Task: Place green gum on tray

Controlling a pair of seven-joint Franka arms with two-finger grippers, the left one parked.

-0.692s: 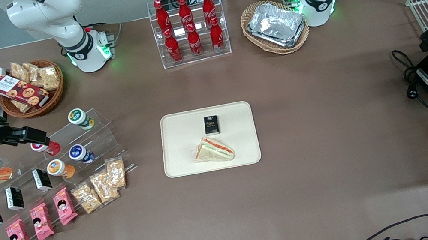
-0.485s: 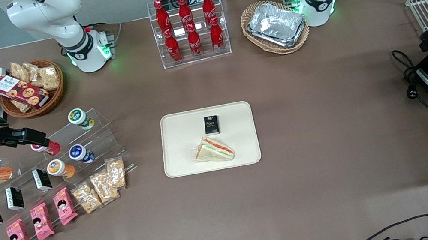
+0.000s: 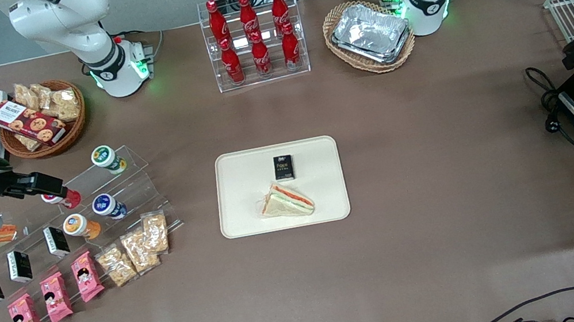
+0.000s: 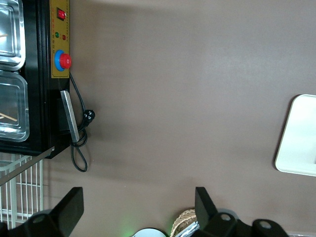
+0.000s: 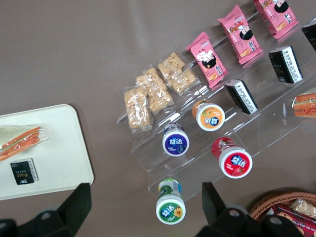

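The green gum sits untouched on its clear rack, well apart from the tray. The hand hovers above it, spread wide and empty; everything remains.

High front overview, wrist cameras facing down

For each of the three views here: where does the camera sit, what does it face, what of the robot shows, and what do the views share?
Front view: above, facing both arm bases; gripper open above the red-lidded bottle.
Right wrist view: on the working arm, looking down at the green gum on the clear rack; fingertips show.
Left wrist view: on the parked arm, facing bare table and control box.
Shared: the tray.
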